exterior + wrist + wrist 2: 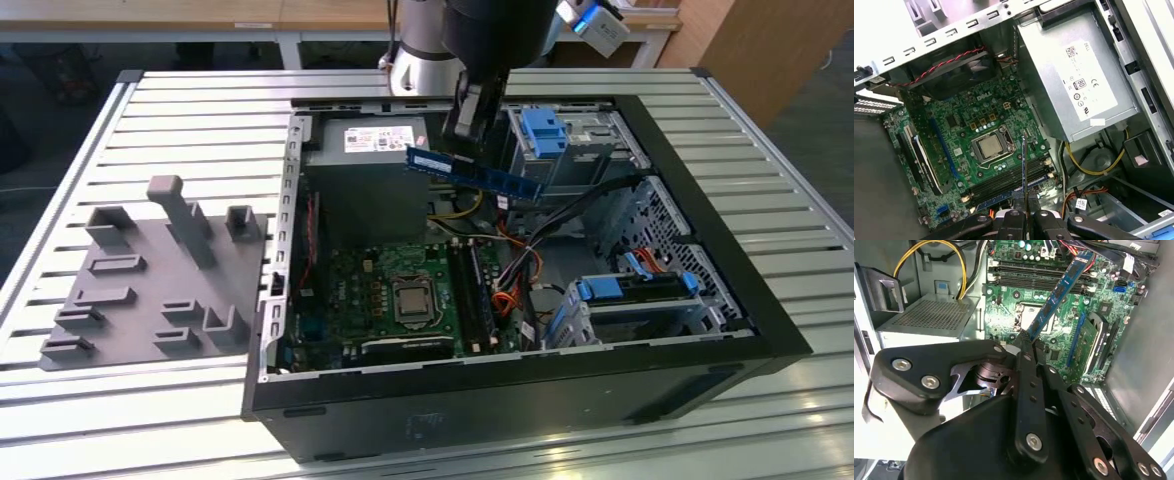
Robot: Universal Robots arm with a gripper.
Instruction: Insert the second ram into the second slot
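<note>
A white label (1081, 82) with rows of small print and round marks sits on the grey power supply (1049, 75) at the far end of the computer case (534, 400). A white printed tag (1081, 204) hangs on a cable near the supply. Fine white lettering dots the green motherboard (954, 135). Any marking on the second ram (1059, 290), clamped in the gripper (1030, 340), is too small to tell

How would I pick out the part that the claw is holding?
Find the open black computer case on the slatted table. Over its inside the claw pinches a thin, flat blue strip in mid-air. Unlike the chunky blue plastic latches nearby, it is long, narrow and tilted.
</note>
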